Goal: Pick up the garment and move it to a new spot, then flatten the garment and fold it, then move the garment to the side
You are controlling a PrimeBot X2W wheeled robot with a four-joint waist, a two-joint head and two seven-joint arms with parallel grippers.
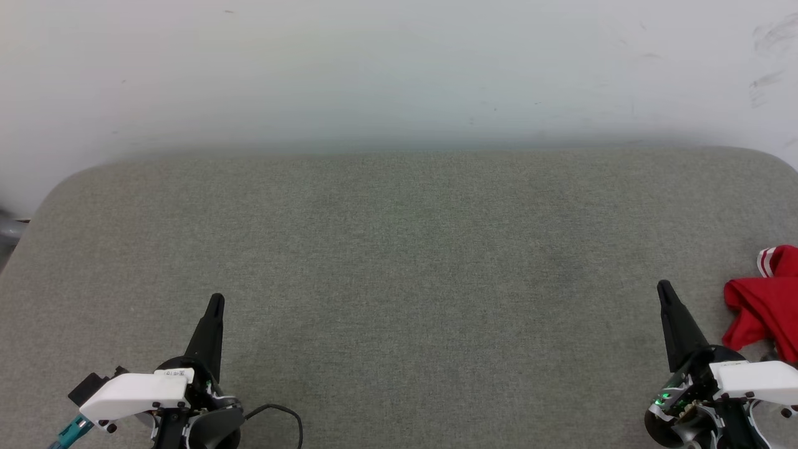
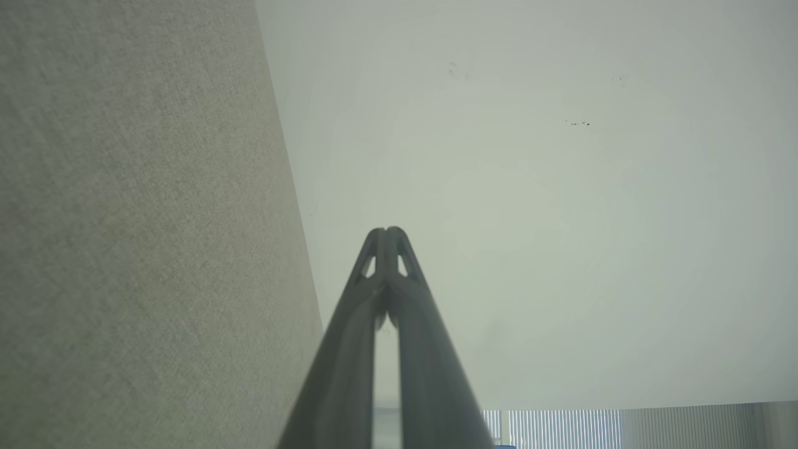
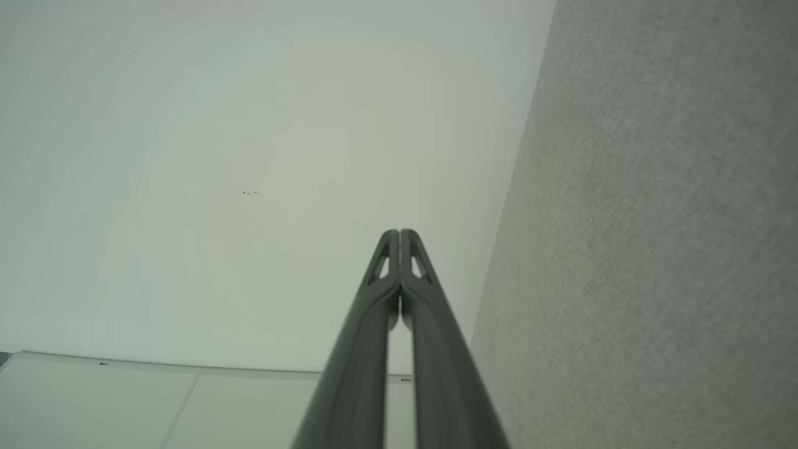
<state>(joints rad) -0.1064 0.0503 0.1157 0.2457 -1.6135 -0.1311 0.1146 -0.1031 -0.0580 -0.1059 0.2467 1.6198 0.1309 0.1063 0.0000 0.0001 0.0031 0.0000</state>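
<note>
Head view, looking down on a wide grey fabric-covered surface (image 1: 399,262). Its far edge runs across the upper middle of the frame against a pale scuffed wall (image 1: 399,62), and it curves into rounded corners at the upper left and upper right. The whole centre of the surface is bare, open room between the two arms.

The garment (image 1: 764,308) is a crumpled red heap at the right edge, mid-height, lying on the grey surface. The frame edge cuts off most of it. A bit of red-and-white striped trim (image 1: 765,259) shows at its top.

The right gripper (image 1: 664,288) sits at the lower right, its dark fingers pressed together into one point. It is just left of the garment and not touching it. A green light (image 1: 664,396) glows at its wrist.

The left gripper (image 1: 216,302) is at the lower left, well apart from the garment, with its fingers likewise closed on nothing. A black cable (image 1: 283,411) loops beside its base. A small white label (image 1: 177,373) on the wrist carries print too small to read.

In the left wrist view, the left gripper (image 2: 387,232) shows its tips meeting, with grey fabric to the left and vertical slats (image 2: 561,427) at the bottom right.

In the right wrist view, the right gripper (image 3: 399,234) also has its tips together, with grey fabric to the right and pale seamed panels (image 3: 93,399) at the bottom left.
</note>
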